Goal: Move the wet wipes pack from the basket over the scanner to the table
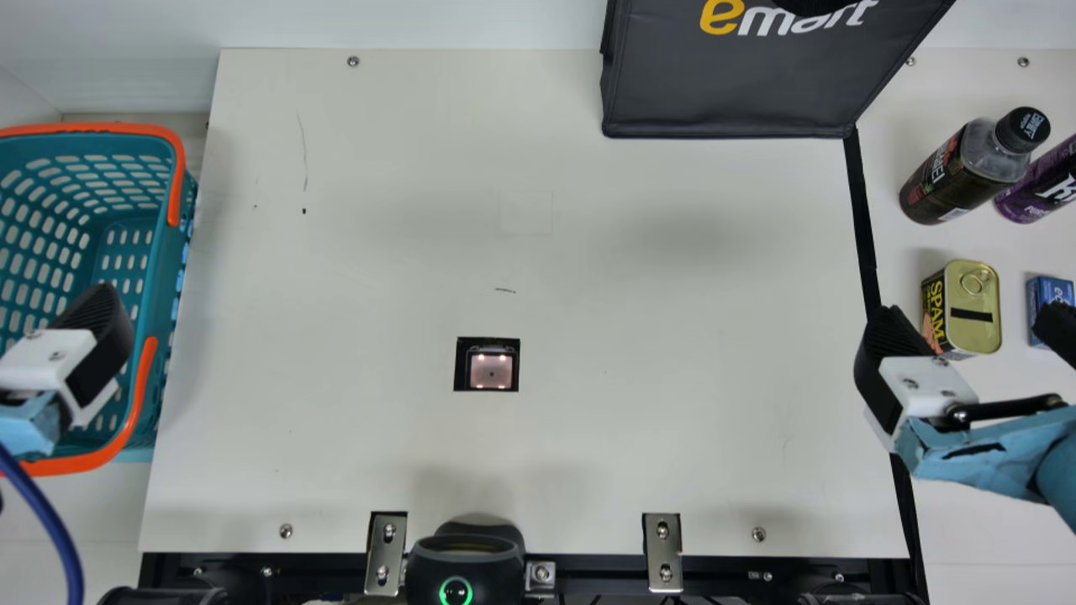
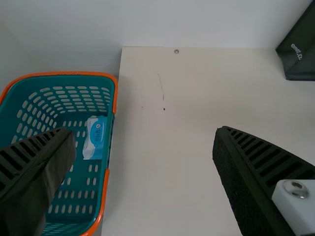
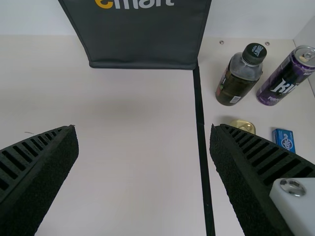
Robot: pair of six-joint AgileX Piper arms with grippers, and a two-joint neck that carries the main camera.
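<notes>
Wipes pack [image 2: 95, 138] is in the basket [image 1: 150, 277], near the wall on the table [image 1: 639, 403] side; can't tell if it lies flat or leans on that wall. Left gripper [image 2: 144, 133] over the basket area, fingers spread, nothing pinched. Right gripper [image 3: 143, 130] at the other side, fingers spread too, nothing between them. Pick not done; next is lining the left one up over the pack and going down. Pack looks like a soft film pouch, white and blue, probably light to middling with wet sheets inside. Should give when squeezed, not fragile, but film may be slick and could slide out of a shallow or corner pinch. Best hold: across the narrow width, around mid-length, fingers well down both sides so they catch the bulk and not just film. Firm squeeze OK, don't crush. Ends may droop when lifted. Wall is close, so a finger may jam there or the pack snag on the orange rim; lift clear before crossing. Then pass over scanner [image 1: 491, 370], set down flat on table.
</notes>
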